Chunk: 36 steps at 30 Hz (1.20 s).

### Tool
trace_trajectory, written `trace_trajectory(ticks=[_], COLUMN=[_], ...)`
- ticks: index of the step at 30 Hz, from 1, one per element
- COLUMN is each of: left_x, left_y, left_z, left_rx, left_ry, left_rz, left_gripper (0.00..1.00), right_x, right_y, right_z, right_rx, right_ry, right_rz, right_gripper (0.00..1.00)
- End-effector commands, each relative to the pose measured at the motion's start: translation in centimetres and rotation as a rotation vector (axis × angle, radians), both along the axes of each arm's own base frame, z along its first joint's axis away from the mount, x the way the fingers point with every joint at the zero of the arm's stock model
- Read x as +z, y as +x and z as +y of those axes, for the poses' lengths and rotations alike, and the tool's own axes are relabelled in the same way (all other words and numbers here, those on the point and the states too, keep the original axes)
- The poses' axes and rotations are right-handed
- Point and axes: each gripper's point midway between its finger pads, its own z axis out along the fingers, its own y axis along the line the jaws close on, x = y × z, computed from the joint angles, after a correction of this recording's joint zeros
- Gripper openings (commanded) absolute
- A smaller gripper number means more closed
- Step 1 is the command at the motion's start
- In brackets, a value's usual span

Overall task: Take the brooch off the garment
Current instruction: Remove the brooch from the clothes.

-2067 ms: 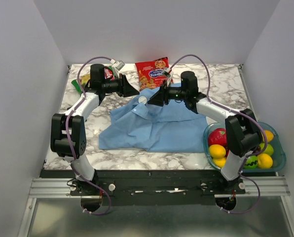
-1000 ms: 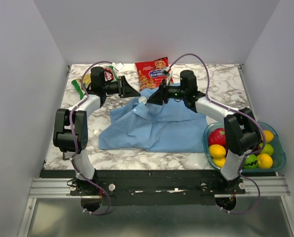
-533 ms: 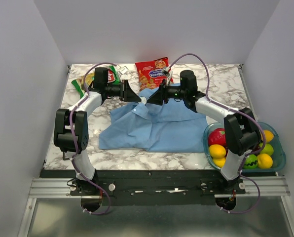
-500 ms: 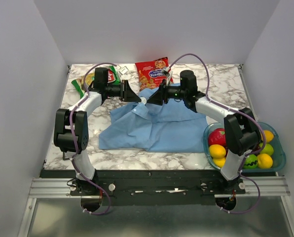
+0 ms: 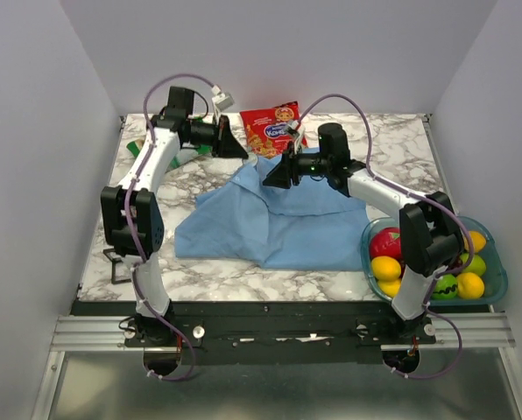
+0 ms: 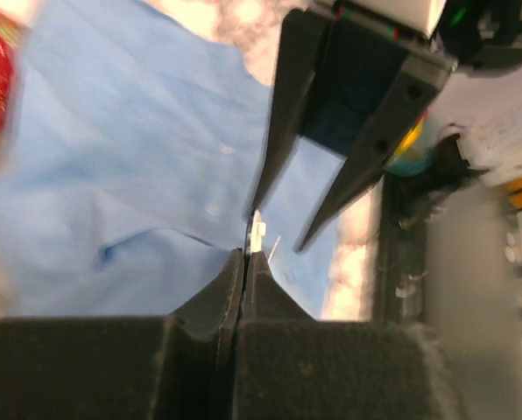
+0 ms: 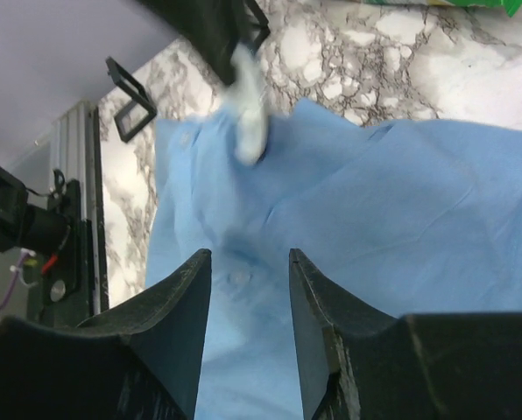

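Brooch (image 6: 257, 234): small pale piece (colour unclear) nipped at the tips of the left gripper (image 6: 246, 255), raised near the far edge of the bench (image 5: 392, 149).
Left jaws: pressed together on it.
Garment (image 5: 278, 223): collar peaks up towards the brooch; whether the pin is free, I cannot tell.
Right gripper (image 7: 248, 258): fingers apart, empty, just right of the brooch, over the collar.
Next pull: probably up and leftward.

1. The small pale round brooch (image 7: 248, 118), blurred, hung pinched at the left gripper's (image 6: 246, 254) tips.
2. The light blue cloth shirt (image 5: 287, 219) lay creased, its far corner raised in a peak touching the brooch.
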Motion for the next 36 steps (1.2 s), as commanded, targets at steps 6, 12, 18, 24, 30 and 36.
trace_trajectory(ticks=[6,12,18,24,30,36], left_x=[-2.2,-4.0,-2.7,-2.1,0.2,9.3], left_y=[-5.3,-2.7,-0.3,-0.4,-1.4,-0.3], left_z=[6.2,8.0,9.9,12.1,12.3,8.3], left_rx=[-0.389,-0.354,-0.239,-0.147,-0.101,0.362], left_ry=[0.621,0.940,1.125,1.232,1.216,0.631], left_rz=[-0.504,-0.906,-1.036,-1.006,-1.049,-0.670], left_gripper=[0.00,0.00,0.00,0.00,0.00,0.00], right_x=[2.9,4.3,4.7,5.1,5.0,8.6], right_y=[-1.1,-1.3,-0.8,-0.6,-0.6,-1.0], right_z=[-1.7,-2.6,-3.7,-3.7,-3.6,-2.8], right_rx=[0.062,0.017,-0.046,-0.046,-0.041,-0.021], right_ry=[-0.090,-0.111,-0.147,-0.145,-0.139,-0.050], right_rz=[-0.198,-0.244,-0.293,-0.312,-0.304,-0.326], right_gripper=[0.49,0.49,0.49,0.49,0.49,0.49])
